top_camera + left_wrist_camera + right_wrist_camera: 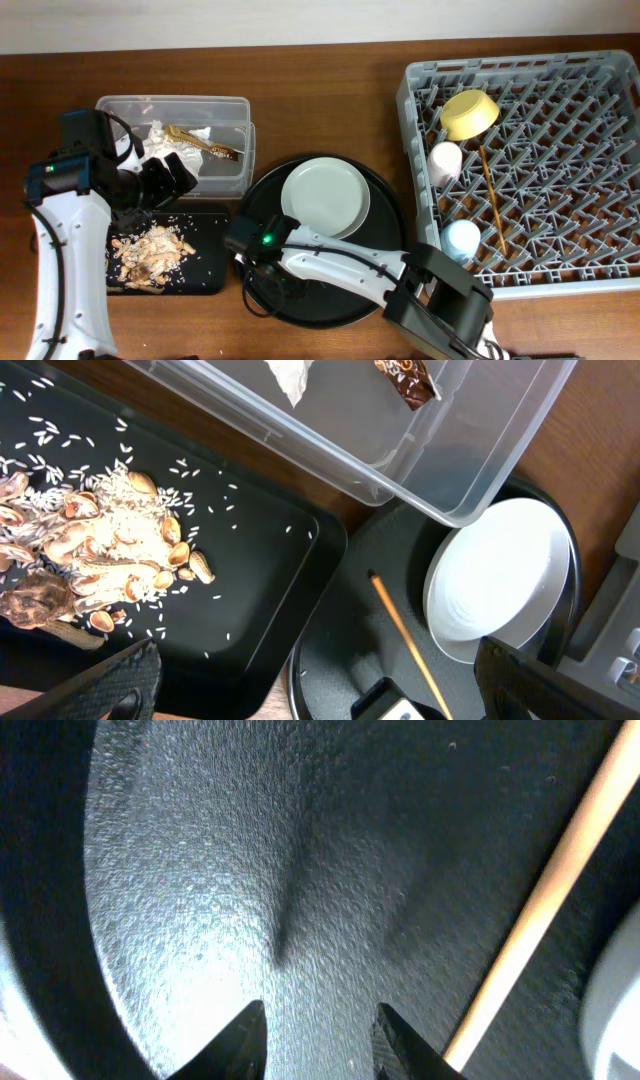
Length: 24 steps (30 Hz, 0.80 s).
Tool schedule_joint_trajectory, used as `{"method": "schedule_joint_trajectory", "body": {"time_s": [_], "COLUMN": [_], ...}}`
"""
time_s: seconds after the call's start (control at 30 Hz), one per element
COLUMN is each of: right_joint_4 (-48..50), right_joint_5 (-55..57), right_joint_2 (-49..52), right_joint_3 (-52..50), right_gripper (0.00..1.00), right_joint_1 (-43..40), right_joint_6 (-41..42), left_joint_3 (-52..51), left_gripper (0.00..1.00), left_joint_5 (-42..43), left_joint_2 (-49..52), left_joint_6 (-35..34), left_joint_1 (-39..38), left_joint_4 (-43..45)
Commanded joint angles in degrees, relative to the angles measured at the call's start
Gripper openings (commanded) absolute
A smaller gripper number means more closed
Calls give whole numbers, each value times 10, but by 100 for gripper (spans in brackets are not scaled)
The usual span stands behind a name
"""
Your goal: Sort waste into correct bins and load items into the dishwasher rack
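Right gripper (318,1042) is low over the round black tray (385,205), fingertips parted with bare tray surface between them, nothing held. One wooden chopstick (545,900) lies just to its right on that tray, apart from the fingers. The left wrist view shows the same chopstick (410,650) beside the pale grey-green plate (325,197), which rests on the tray's far half.

Left gripper (310,695) hangs above the gap between the flat black tray (205,270) and the clear tub (225,170), fingers spread wide, empty. On the flat tray, at the near left, sits the heap of food scraps (150,252) with loose rice grains scattered round it. Inside the tub, just beyond, lie the crumpled white napkin (165,135) and the brown-and-gold wrapper (205,145).

Out on the right, the grey dishwasher rack (590,265) holds the yellow bowl (470,113) tilted at its far left, the pink cup (445,160), the blue cup (461,240) and the second chopstick (490,195).
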Motion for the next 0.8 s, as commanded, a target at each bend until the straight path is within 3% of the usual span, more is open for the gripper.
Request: {"method": "schedule_joint_trajectory", "body": {"time_s": [0.0,0.23,0.6,0.7,0.77], "right_joint_4": [-20,-48,54,52,28], "right_joint_5": [42,39,-30,-30,-30], "right_joint_2": [3,3,3,3,3], "right_joint_3": [47,17,-73,-73,-66], "right_gripper": [32,30,30,4,4], "right_joint_1": [2,-74,-102,-102,-102], "right_joint_6": [4,35,35,35,35], "left_joint_3": [7,7,7,7,7], "left_gripper": [99,99,99,99,99], "left_joint_5": [4,4,4,4,4], "left_joint_2": [-3,-3,-3,-3,-3], "left_joint_6": [0,0,0,0,0], "left_joint_1": [2,2,2,2,2], "left_joint_4": [0,0,0,0,0]}}
